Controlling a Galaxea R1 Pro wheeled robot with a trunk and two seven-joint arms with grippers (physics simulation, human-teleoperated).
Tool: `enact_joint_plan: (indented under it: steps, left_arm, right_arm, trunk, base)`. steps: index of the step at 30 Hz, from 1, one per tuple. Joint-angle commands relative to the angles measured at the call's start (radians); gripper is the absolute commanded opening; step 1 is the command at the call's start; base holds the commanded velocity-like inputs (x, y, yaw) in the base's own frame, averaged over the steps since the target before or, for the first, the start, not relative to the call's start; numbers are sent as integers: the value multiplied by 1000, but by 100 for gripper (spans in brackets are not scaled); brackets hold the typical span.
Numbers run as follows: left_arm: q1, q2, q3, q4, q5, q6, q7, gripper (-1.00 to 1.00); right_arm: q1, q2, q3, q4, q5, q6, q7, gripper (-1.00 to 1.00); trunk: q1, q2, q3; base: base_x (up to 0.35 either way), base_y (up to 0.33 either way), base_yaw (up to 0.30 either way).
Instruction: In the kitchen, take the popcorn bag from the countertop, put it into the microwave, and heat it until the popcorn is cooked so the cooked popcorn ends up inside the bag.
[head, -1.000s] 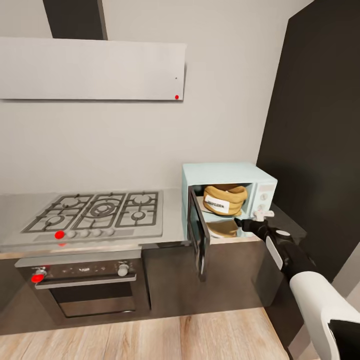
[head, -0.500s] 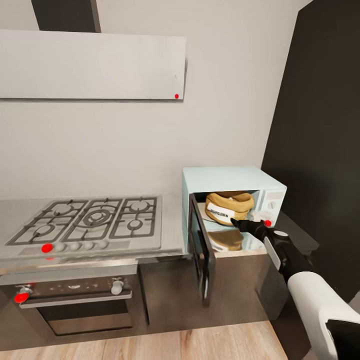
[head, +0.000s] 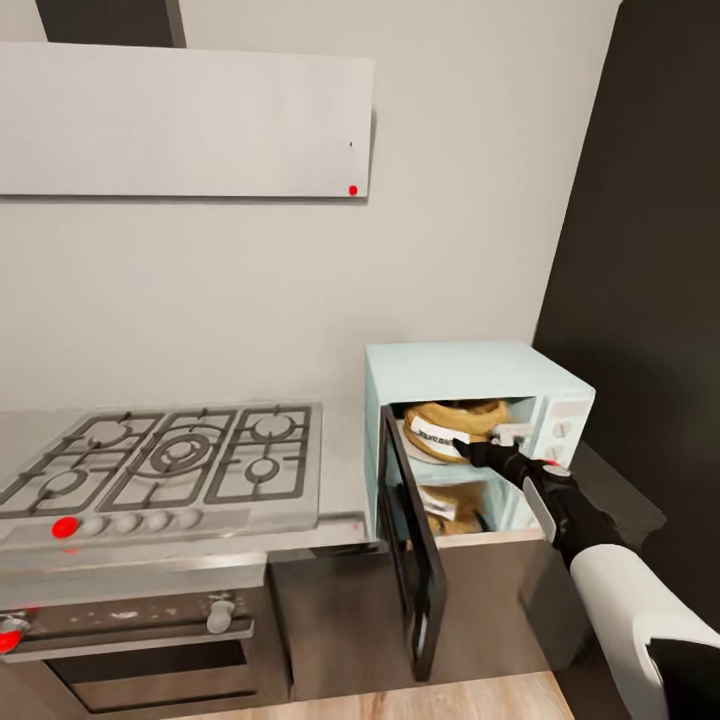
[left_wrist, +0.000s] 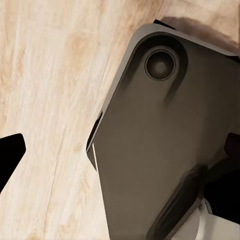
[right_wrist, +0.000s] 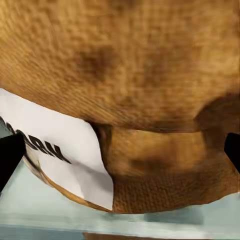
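The pale mint-blue microwave (head: 462, 365) stands on the grey countertop (head: 345, 455) with its dark glass door (head: 408, 560) swung open toward me. Inside it sits the tan popcorn bag (head: 447, 420), white label facing out. In the right wrist view the popcorn bag (right_wrist: 135, 75) is very close, resting on a pale glassy floor. My right gripper (head: 488, 447) reaches into the opening at the bag's right side. Its right gripper (right_wrist: 120, 152) fingertips stand wide apart, open, holding nothing. My left gripper (left_wrist: 120, 150) is open, over the wood floor beside my dark base (left_wrist: 170, 150).
A steel gas hob (head: 170, 460) lies left of the microwave, with a built-in oven (head: 130, 640) under it and a flat grey range hood (head: 185, 120) above. A tall dark cabinet (head: 650, 260) rises right of the microwave. The open door juts out over the floor.
The camera has moved closer and tilted, so the whole picture shifted. My right gripper has moved from in front of the knob panel into the microwave opening, nearer the bag.
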Motion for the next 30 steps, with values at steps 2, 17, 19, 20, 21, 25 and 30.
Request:
enact_joint_plan:
  steps: [2,17,19,20,21,25,30]
  left_arm:
    - [0,0,0,-1,4,-2,3,100]
    - [0,-4,1,-1,4,-3,3,100]
    - [0,-3,1,-1,4,-3,3,100]
    - [0,-3,1,-1,4,-3,3,100]
    - [0,-3,1,-1,4,-3,3,100]
    - [0,-3,2,-1,4,-3,3,100]
    - [0,-3,4,-1,4,-3,3,100]
  right_arm:
    - [0,17,-3,2,-6,9,8,100]
    - [0,-6,-5,3,5,75,46,100]
    - [0,-27,-5,2,1,81,47,100]
    - [0,-33,-5,-1,0,85,47,100]
    - [0,-41,-5,-6,-1,106,48,100]
    - [0,-64,-5,-58,2,278,48,100]
    - [0,-127,-5,-80,0,467,48,100]
  trunk:
    - [0,-1,-1]
    - [0,-1,-1]
    - [0,-1,-1]
    - [0,-1,-1]
    - [0,-1,-1]
    - [0,-1,-1]
    - [0,-1,-1]
  base:
    - [192,0,0]
    - [-133,0,0]
    - [-323,0,0]
    - [-323,0,0]
    - [-324,0,0]
    - [-324,0,0]
    - [-327,0,0]
